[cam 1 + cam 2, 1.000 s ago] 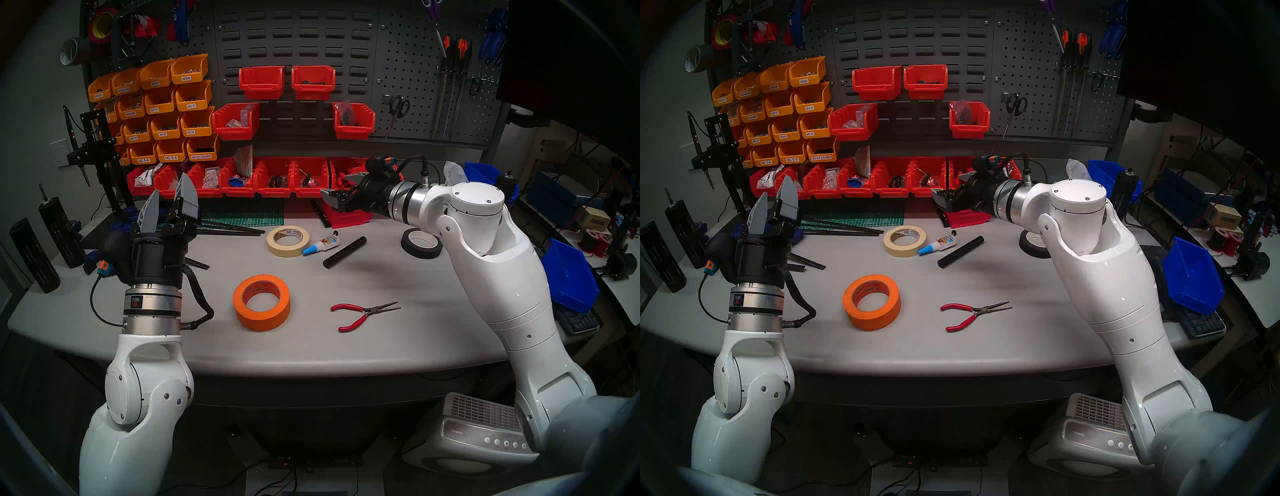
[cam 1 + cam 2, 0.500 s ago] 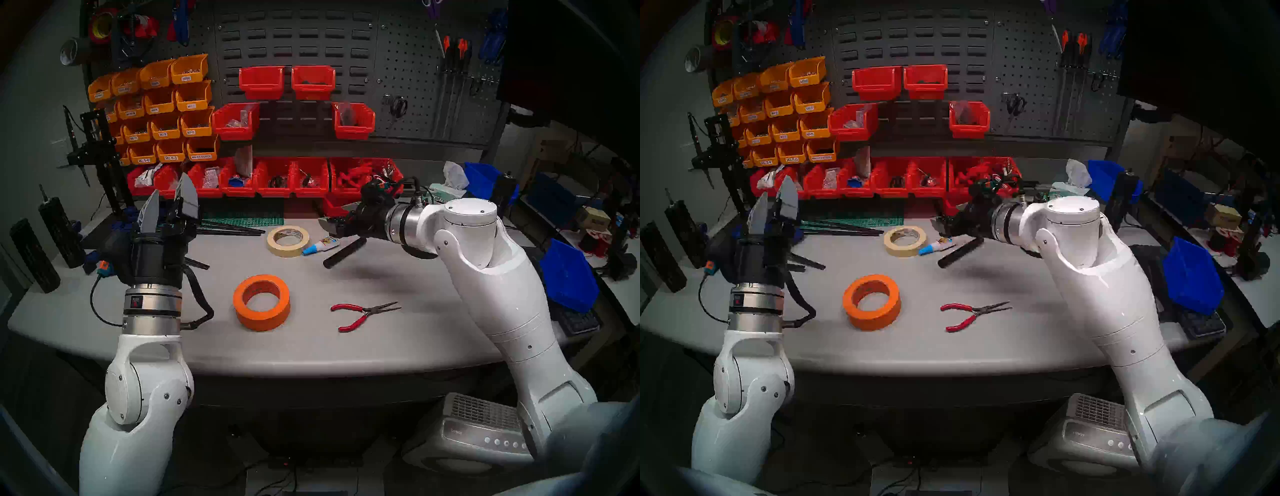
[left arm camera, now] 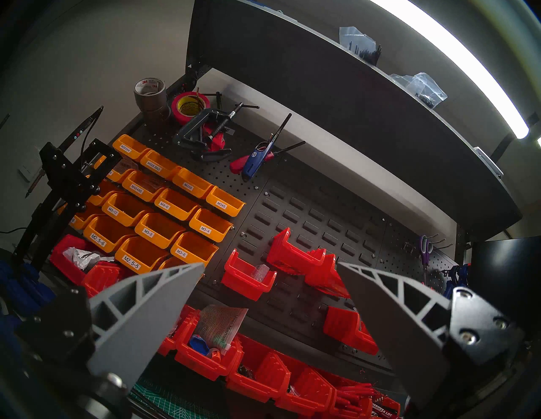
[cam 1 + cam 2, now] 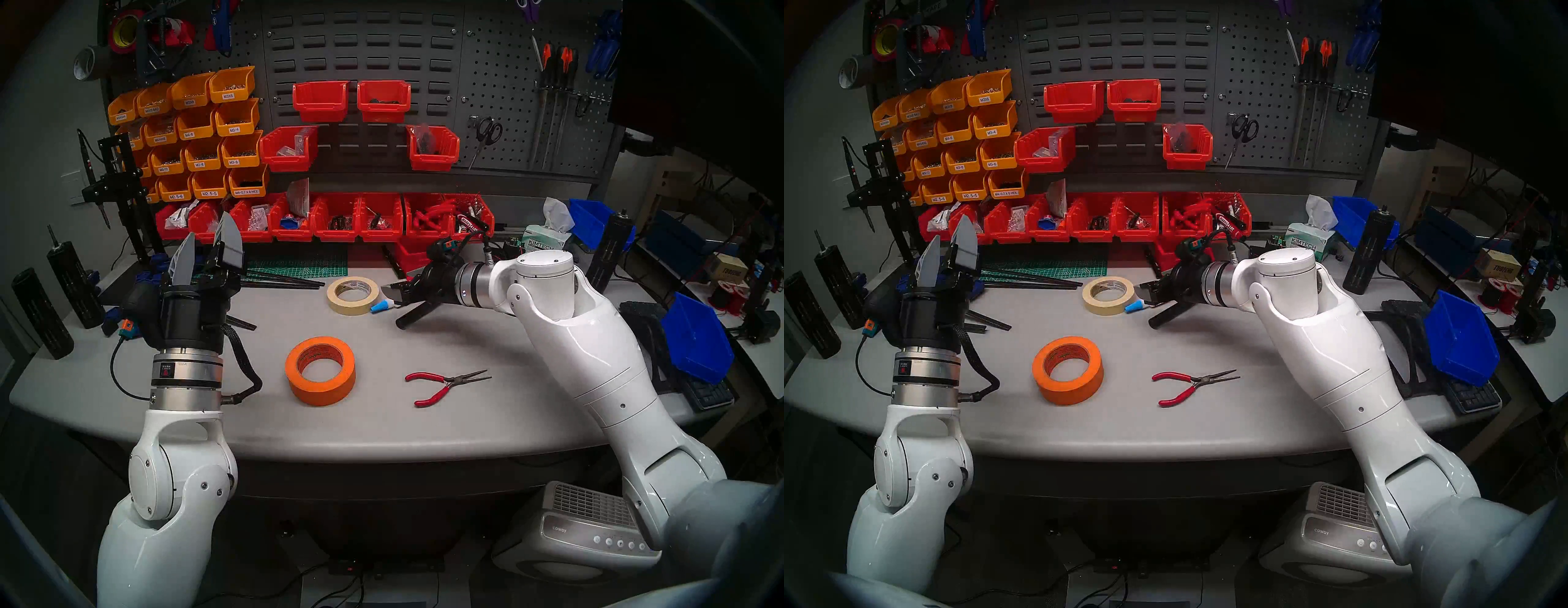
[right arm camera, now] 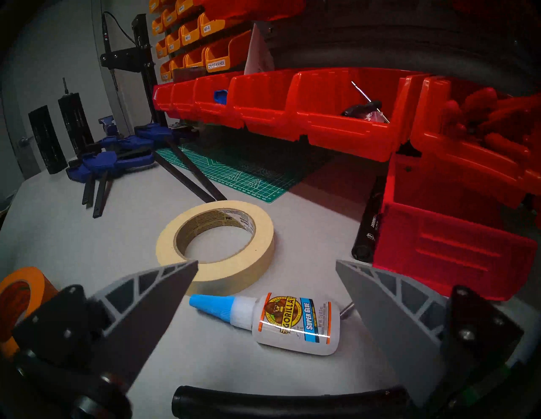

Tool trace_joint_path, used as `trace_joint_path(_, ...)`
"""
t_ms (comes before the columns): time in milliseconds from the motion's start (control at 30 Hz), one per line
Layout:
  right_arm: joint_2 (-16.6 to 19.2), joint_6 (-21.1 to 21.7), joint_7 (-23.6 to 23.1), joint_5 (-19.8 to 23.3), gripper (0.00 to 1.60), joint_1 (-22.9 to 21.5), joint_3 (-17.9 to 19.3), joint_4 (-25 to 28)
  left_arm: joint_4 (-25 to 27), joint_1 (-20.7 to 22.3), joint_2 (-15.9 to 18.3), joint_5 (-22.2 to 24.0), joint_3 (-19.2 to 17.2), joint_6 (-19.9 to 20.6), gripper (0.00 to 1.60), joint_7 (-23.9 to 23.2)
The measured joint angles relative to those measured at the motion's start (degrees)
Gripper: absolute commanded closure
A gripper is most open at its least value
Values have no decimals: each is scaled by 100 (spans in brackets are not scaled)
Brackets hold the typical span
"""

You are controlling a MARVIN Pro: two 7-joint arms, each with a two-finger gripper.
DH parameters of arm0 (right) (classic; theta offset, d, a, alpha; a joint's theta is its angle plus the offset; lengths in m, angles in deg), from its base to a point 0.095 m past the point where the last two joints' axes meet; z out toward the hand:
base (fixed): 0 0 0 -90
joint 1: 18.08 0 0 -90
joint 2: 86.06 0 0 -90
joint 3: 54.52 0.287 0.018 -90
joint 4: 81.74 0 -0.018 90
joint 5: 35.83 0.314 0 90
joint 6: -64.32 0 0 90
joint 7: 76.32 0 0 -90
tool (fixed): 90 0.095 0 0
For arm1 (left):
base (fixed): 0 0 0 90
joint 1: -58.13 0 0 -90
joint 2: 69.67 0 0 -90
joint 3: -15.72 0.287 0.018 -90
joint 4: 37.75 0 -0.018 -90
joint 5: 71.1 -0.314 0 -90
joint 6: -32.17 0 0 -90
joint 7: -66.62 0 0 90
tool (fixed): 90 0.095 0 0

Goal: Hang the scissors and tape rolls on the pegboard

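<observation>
- Scissors (image 4: 486,135) hang on the pegboard (image 4: 509,85), right part.
- Masking tape roll (image 5: 215,244) lies near the bench's (image 4: 466,424) back edge, just ahead of the right gripper (image 5: 266,264), released, empty.
- Orange tape roll (image 4: 320,370) lies mid-bench.
- Left gripper (image 4: 208,250): released, empty, raised over the bench's left edge.

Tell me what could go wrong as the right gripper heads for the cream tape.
1. The glue bottle lies between the open right gripper and the cream tape roll, almost touching it; it may get pushed or pinched along.
2. The black tube sits right beneath the gripper and could be knocked rolling.
3. The roll lies flat on the table, so a finger may scrape the surface.
</observation>
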Motion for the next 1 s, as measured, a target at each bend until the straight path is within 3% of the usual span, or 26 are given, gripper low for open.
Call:
trace_joint_path(333,-146,-84,-212,-188,0,-352,-73,-312,-2,0,0,0,0,0,0,0)
trace_joint_path(1000,-679,-294,-789,-640,0,-1134,-490,-1661,-2,0,1,-1,0,0,0,1)
